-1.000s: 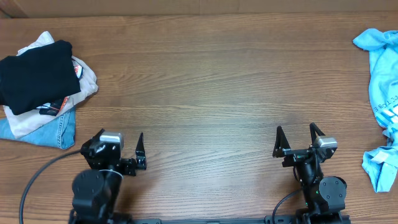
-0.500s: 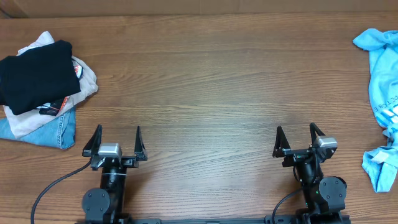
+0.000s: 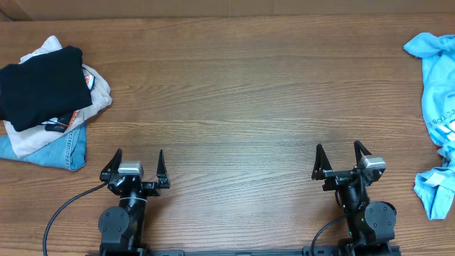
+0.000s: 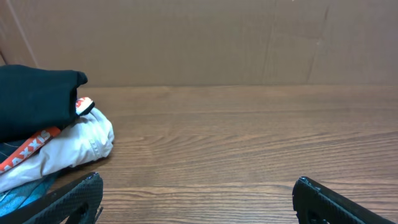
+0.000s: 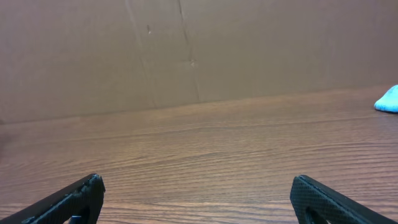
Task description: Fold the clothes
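The black shirt [image 3: 39, 85] is lying folded on top of a pile [image 3: 43, 135] at the far left of the counter [image 3: 234, 92], well apart from both arms. Under it a white garment [image 3: 99, 91] is sticking out to the right. A strip with red lettering [image 4: 28, 149] is showing at the pile's near side, and denim [image 3: 67, 151] is lying at the bottom, touching the counter. The left gripper [image 3: 138, 155] is sitting at the near edge, left of centre, pointing toward the far side with its jaws spread wide and nothing between them. In the left wrist view its fingers [image 4: 68, 200] are framing bare wood, with the black shirt and white garment ahead to the left. The right gripper [image 3: 338, 148] is sitting at the near edge on the right, likewise gaping wide and holding nothing. Its wrist view is showing bare wood running to a cardboard wall [image 5: 249, 43]. A blue shirt [image 3: 437, 107] is lying crumpled at the counter's right edge, partly out of frame, well apart from the right gripper. A cable [image 3: 60, 210] is trailing from the left gripper's wrist camera toward the lower left.
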